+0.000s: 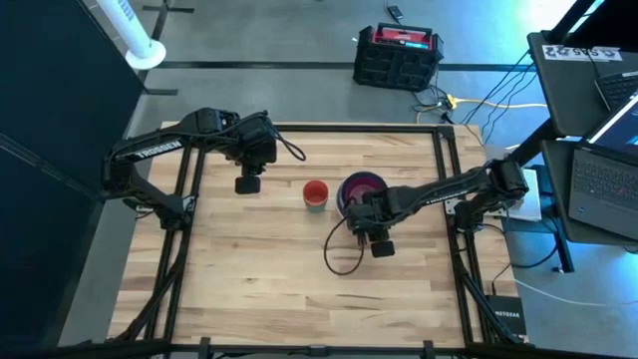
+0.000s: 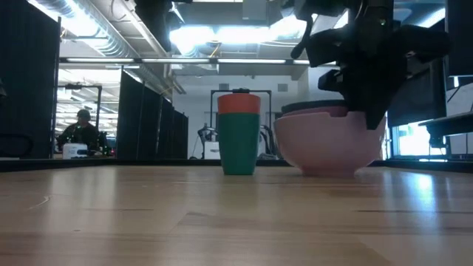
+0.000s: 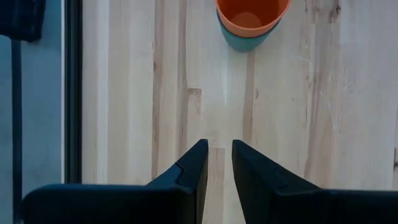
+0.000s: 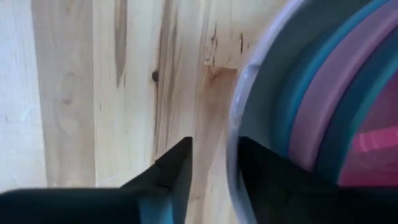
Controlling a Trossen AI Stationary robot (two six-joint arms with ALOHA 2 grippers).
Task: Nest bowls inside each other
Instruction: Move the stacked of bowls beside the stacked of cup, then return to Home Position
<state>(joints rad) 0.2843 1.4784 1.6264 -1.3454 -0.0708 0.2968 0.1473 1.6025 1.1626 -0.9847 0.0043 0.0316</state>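
Observation:
The bowls (image 1: 361,189) sit nested in one stack right of the table's middle. The outer one is pale pink (image 2: 329,144), and rings of blue, pale pink and teal lead in to a hot pink centre (image 4: 379,155). My right gripper (image 4: 214,168) points down at the stack's near rim and is open. One finger stands outside the outer bowl and one over its inside. My left gripper (image 3: 220,158) hangs above bare wood at the far left, its fingers a little apart with nothing between them. My right gripper stands astride the outer bowl's near rim (image 4: 234,134) from above, with one finger (image 4: 177,165) outside and one finger (image 4: 261,165) inside. I cannot tell whether either finger touches the rim. The stack rests on the table by its base.
An orange cup set in a teal cup (image 1: 315,194) stands upright just left of the bowls, between the two grippers. A dark cable loop (image 1: 344,254) hangs from the right arm over the wood. Black rails (image 1: 444,179) frame the table, and bare wood lies toward the near edge.

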